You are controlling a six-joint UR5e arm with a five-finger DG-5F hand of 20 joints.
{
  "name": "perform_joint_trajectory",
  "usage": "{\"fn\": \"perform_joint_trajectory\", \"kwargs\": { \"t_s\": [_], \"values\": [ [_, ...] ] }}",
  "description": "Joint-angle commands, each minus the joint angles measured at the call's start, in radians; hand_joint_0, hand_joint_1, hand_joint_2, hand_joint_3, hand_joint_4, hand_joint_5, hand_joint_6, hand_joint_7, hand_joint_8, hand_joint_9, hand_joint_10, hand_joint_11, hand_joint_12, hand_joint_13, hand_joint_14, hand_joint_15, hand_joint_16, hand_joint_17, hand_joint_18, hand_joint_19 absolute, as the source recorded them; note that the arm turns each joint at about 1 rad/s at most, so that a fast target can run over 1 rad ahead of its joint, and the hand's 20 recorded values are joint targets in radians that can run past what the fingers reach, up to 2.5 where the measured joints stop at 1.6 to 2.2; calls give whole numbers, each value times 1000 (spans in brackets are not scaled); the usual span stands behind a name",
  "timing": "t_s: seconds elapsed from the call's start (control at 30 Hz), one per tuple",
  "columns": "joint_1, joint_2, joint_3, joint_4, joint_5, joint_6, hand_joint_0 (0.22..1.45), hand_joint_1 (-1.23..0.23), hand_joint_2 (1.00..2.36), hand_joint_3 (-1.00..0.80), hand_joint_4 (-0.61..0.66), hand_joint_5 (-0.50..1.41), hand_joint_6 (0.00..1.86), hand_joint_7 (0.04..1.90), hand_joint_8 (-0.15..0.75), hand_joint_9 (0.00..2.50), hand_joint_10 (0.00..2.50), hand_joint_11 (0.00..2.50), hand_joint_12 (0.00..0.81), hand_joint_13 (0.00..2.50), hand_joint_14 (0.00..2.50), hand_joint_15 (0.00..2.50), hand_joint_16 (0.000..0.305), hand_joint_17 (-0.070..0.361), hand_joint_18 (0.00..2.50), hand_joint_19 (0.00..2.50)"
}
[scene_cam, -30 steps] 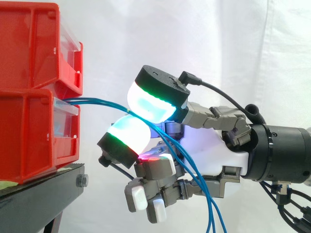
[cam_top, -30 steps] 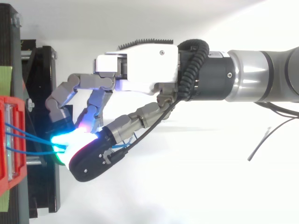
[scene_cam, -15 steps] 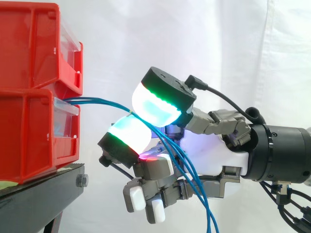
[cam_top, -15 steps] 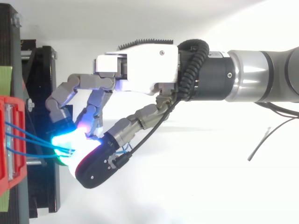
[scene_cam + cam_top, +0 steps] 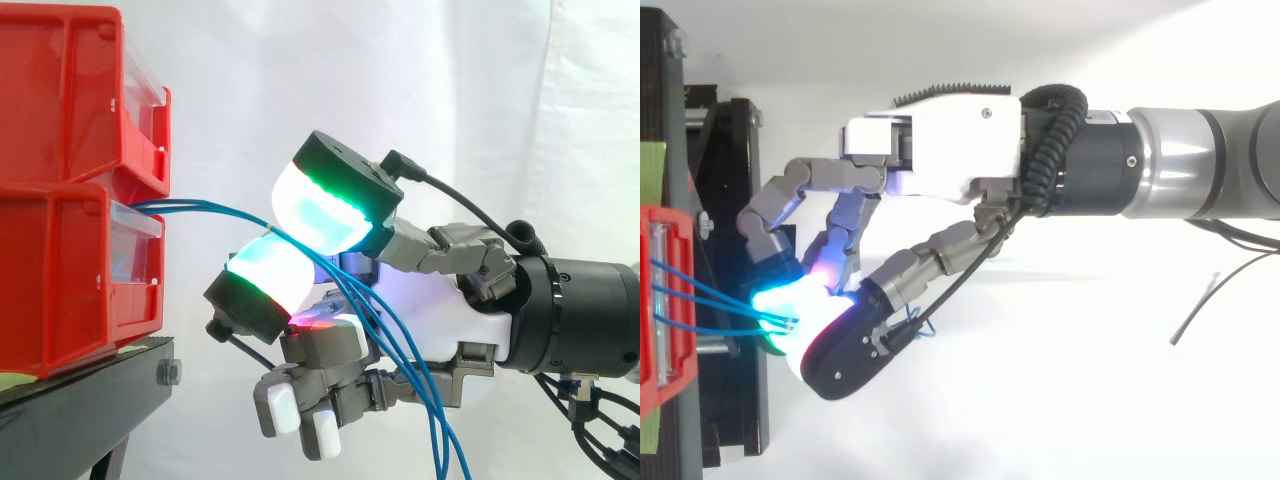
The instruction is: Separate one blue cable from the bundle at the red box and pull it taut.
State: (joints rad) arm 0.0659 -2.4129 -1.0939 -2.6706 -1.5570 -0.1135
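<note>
Hand (image 5: 450, 312) in from the right edge of the side view, wrist level, fingers pointing toward the 2 stacked red bins. Clamped on the blue cables (image 5: 190, 208): big glowing pads (image 5: 325, 205), cyan-white with green rims, closed toward each other from above and below, strands caught between them. Other fingers curled low under the palm, with a red glow on a tip just behind the lower pad.

Blue cables out through the clear front (image 5: 135, 250) of the lower red bin (image 5: 60, 280), near its top edge, then rightward in a shallow arc to the pinch, well apart from the bin face. Beyond the pads, down across the white palm in loose curves and off the bottom edge. Cannot tell whether 1 strand is parted from the rest inside the pinch.

Seen from above: 3 blue strands spread apart at the bin front, running straight and meeting at a single spot between the pads. Same hand (image 5: 940, 150) reaching leftward over the black stand (image 5: 735, 200), thumb angled in from the lower side.

Upper red bin (image 5: 60, 90) seated squarely on the lower one, both on the stand. White curtain (image 5: 420, 80) behind it all.
</note>
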Motion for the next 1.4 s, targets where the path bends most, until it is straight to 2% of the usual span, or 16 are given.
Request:
{"fn": "perform_joint_trajectory", "kwargs": {
  "t_s": [0.0, 0.13, 0.2, 0.43, 0.63, 0.7, 0.77, 0.83, 0.87, 0.93, 1.03, 1.2, 1.23, 1.37],
  "values": [
    [0, 0, 0, 0, 0, 0, 604, -559, 1000, -500, 4, -117, 867, 1167, 264, 1231, 28, 1121, 351, 959, 26, 675, 47, 106, 855, 872],
    [0, 0, 0, 0, 0, 0, 600, -485, 1000, -500, 29, -108, 843, 1186, 259, 1234, 26, 1105, 353, 961, 25, 674, 47, 106, 852, 882],
    [0, 0, 0, 0, 0, -2, 576, -504, 1000, -500, 59, -108, 839, 1207, 267, 1236, 28, 1108, 360, 965, 24, 681, 48, 108, 856, 879],
    [0, 0, 0, 0, 3, 0, 469, -730, 1000, -500, 120, -124, 850, 1176, 303, 1229, 26, 1127, 395, 988, 24, 664, 56, 126, 925, 849],
    [0, 0, 0, 0, 5, 0, 476, -935, 1000, -500, 129, -158, 875, 1128, 296, 1181, 24, 1170, 385, 975, 25, 675, 55, 123, 919, 828],
    [2, 0, 0, 0, 5, 0, 493, -960, 1000, -500, 126, -168, 880, 1108, 288, 1172, 25, 1174, 375, 973, 23, 672, 53, 120, 910, 823],
    [2, 0, 0, 0, 8, 0, 546, -948, 1000, -500, 116, -173, 880, 1105, 270, 1158, 26, 1192, 362, 964, 24, 678, 50, 113, 886, 831],
    [3, 0, 0, 0, 11, 0, 662, -857, 1000, -500, 97, -176, 874, 1085, 260, 1151, 27, 1191, 349, 961, 26, 684, 48, 107, 868, 842],
    [2, 0, 0, 0, 11, 0, 667, -842, 1000, -500, 88, -176, 869, 1094, 259, 1151, 26, 1190, 348, 964, 26, 678, 48, 108, 867, 841],
    [3, 0, 0, 0, 11, 0, 635, -828, 1012, -349, 62, -181, 856, 1137, 263, 1152, 27, 1191, 357, 964, 26, 679, 49, 110, 861, 871],
    [3, 0, 0, 2, 11, 0, 604, -749, 1014, -305, 84, -183, 833, 1115, 265, 1137, 27, 1166, 356, 949, 25, 688, 49, 111, 845, 875],
    [3, 0, 0, 2, 12, 0, 593, -688, 1012, -319, 119, -166, 787, 1040, 269, 1138, 29, 1129, 356, 941, 24, 684, 50, 113, 828, 895],
    [3, 0, 2, 0, 12, 0, 594, -675, 1013, -332, 109, -152, 750, 1101, 266, 1137, 28, 1137, 362, 940, 25, 691, 50, 113, 826, 897],
    [3, 0, 2, 0, 12, 0, 602, -685, 1005, -432, 112, -144, 728, 1144, 269, 1139, 28, 1149, 362, 943, 26, 689, 50, 112, 828, 886]
  ]
}}
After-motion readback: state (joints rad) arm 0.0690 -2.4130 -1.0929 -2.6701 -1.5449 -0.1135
